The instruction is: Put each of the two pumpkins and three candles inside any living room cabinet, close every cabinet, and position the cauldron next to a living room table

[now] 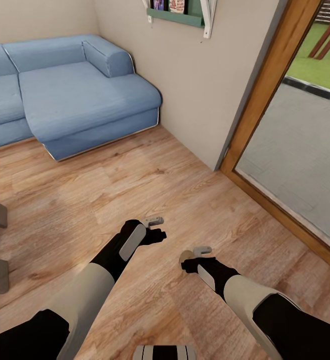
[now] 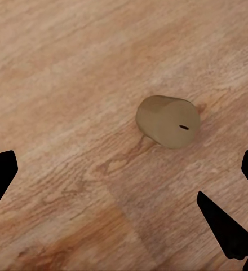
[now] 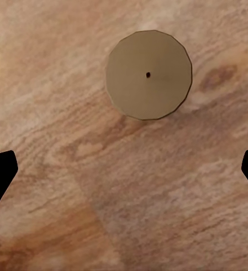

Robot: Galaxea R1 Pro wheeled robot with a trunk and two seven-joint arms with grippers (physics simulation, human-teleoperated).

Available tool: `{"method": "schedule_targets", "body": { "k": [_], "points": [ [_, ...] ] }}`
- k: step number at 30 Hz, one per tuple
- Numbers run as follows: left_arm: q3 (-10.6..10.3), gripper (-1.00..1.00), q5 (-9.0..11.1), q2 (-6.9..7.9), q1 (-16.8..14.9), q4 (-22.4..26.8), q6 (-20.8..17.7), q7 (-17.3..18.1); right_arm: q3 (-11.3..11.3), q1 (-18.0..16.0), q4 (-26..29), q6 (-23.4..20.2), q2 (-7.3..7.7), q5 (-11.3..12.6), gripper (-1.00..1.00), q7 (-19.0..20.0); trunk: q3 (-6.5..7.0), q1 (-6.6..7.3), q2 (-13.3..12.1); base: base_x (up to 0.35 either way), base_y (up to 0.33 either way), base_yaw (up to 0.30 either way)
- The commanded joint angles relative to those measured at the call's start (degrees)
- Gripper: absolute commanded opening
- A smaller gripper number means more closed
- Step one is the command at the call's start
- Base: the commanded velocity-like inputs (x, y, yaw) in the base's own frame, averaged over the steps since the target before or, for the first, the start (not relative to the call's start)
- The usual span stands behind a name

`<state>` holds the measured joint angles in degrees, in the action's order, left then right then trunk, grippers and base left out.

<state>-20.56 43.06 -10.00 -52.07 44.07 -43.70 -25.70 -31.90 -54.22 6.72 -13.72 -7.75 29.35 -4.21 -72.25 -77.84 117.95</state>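
Warm plank floor (image 1: 135, 185) by blue fabric sofa (image 1: 75, 95); right gripper (image 3: 124, 175) is hovering fingers-wide over upright stubby tan candle (image 3: 149, 74), lining up a grasp; left gripper (image 2: 124, 186) is likewise spread wide.

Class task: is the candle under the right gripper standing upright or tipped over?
Upright. The right wrist view looks straight down on the candle's round top, wick dot centred, standing on the wooden floor.

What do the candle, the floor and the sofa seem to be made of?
Candle: probably wax, matte tan, with faceted sides and a small dark wick spot on top.
Floor: wood planks or laminate, going by the printed-looking grain and knots, with a slight sheen.
Sofa: blue woven fabric, soft-looking, with seams.
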Motion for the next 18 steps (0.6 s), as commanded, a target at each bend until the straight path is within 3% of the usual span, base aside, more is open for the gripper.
{"method": "schedule_targets", "body": {
  "k": [1,10,18],
  "points": [
    [-0.1,1.00,0.6,0.00,0.0,0.1,-0.1,-0.6,-0.5,0.0,0.1,-0.3,0.02,0.5,1.00,-0.3,-0.04,0.01,0.0,0.000,0.000,0.000],
    [-0.1,1.00,0.5,0.00,0.0,0.0,-0.1,-0.6,-0.4,0.0,0.1,-0.3,0.10,0.6,1.00,-0.4,-0.04,0.01,0.0,0.025,0.000,0.000],
    [0.0,1.00,0.5,0.00,0.0,-0.1,0.0,-0.6,-0.4,0.0,0.1,-0.3,0.10,0.6,1.00,-0.4,-0.04,0.01,0.0,0.279,0.000,0.000]
  ]
}}
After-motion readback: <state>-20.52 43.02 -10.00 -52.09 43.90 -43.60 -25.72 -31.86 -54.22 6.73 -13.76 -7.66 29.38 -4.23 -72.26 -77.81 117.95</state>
